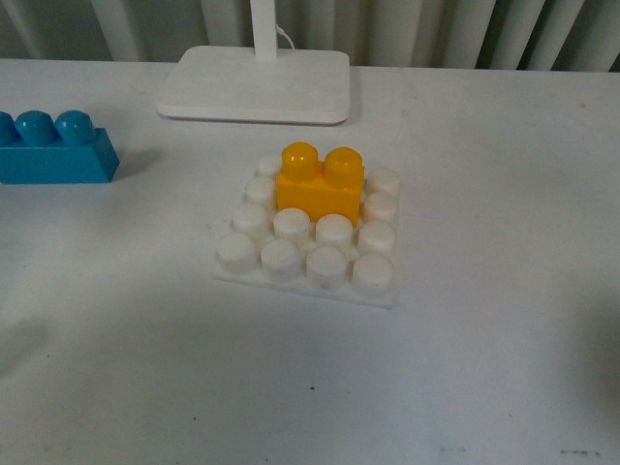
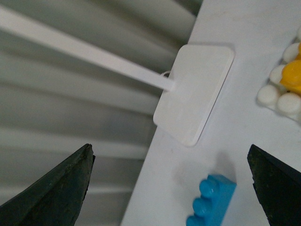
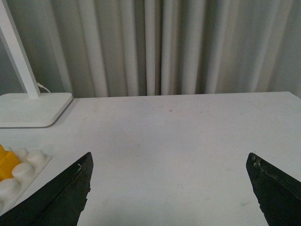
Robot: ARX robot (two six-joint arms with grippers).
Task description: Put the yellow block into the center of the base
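The yellow block sat on the base, long axis nine-to-three; both claws were spread, empty, neither evidently nearer.

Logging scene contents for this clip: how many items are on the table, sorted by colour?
Yellow: 1, the yellow block, seated on the base.
Blue: 1, the blue brick.
White: 2, the base and the slab with a pole.
Total: 4

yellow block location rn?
Front view: the yellow block sits on the base, over its rear middle studs, right of the blue brick.
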